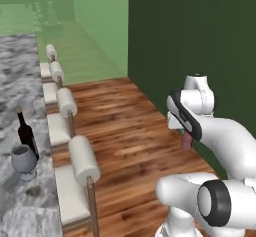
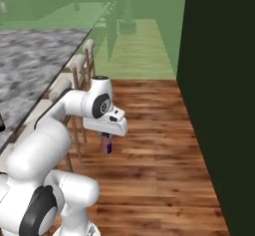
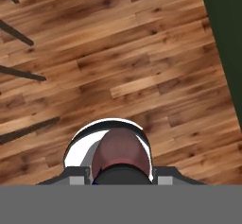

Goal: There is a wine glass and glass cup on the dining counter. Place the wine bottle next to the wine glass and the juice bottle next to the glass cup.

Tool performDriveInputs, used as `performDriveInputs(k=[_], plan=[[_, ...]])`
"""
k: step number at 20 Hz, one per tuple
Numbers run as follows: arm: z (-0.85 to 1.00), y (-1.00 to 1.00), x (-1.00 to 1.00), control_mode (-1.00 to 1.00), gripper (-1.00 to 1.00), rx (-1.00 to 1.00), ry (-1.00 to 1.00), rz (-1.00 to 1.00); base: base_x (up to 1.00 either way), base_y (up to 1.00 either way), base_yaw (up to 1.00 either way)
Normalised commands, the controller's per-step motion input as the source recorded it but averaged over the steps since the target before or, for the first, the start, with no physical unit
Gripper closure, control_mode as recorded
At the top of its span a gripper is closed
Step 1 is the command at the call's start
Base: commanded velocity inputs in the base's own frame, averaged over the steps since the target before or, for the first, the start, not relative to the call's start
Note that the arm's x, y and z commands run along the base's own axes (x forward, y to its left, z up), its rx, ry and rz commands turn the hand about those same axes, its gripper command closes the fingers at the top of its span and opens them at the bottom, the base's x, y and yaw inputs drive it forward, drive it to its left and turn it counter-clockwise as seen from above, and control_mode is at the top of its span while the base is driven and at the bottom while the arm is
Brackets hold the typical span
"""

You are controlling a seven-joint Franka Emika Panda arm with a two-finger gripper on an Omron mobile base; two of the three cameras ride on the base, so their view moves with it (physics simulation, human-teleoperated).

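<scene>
My gripper hangs over the wooden floor, away from the counter, shut on the juice bottle, a small reddish-pink bottle. The same bottle shows under the hand in the left base view, and it sits close up between the fingertips in the hand view. On the dining counter at the left, the dark wine bottle stands right behind the wine glass. A faint see-through round shape nearer on the stone may be the glass cup.
A row of white-cushioned chairs lines the counter's edge between the arm and the stone top. A dark green wall runs close on the right. Bare wooden floor lies beneath the hand.
</scene>
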Motion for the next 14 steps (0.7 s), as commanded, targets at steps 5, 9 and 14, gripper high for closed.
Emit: performDriveInputs(k=[5, 9, 14], plan=[[0.00, 0.00, 0.00, 1.00, 1.00, 0.00, 0.00, 0.00, 0.60, -0.36, 0.16], [0.00, 0.00, 0.00, 1.00, 1.00, 0.00, 0.00, 0.00, 0.61, -0.40, 0.09], [0.00, 0.00, 0.00, 1.00, 1.00, 0.00, 0.00, 0.00, 0.64, -0.39, 0.09]])
